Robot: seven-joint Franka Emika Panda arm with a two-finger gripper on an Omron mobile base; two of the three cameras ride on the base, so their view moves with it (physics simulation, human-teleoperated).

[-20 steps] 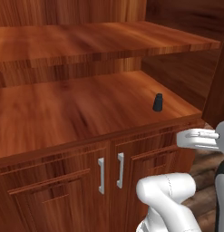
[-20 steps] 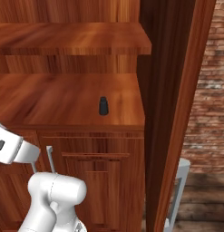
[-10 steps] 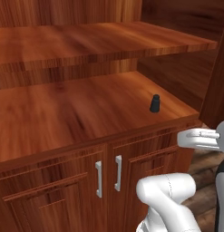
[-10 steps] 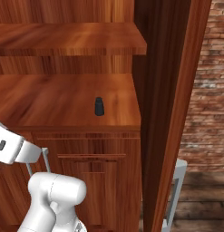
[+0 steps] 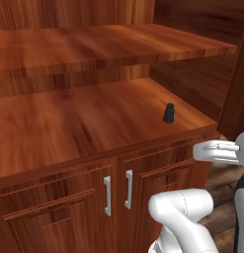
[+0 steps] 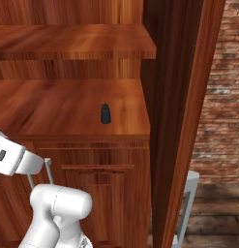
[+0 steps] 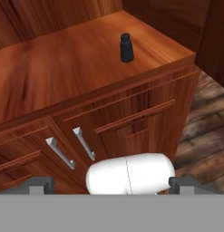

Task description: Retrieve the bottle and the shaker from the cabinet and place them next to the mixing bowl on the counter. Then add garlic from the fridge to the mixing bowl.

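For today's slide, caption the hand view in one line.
Open gripper faces a black shaker upright on the cabinet shelf.

The cabinet's point(image 5: 54, 133) broad lower shelf lies open all around the lone shaker point(image 5: 168, 112) (upright near the front right corner), with the upper shelf point(image 5: 94, 47) overhead and the side wall point(image 6: 174, 97) just right.

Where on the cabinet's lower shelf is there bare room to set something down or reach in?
The lower shelf of the cabinet is bare wood left of the shaker, from the back panel to the front edge. The upper shelf is bare too. The tightest spot is the right front corner, where the shaker stands near the side wall.
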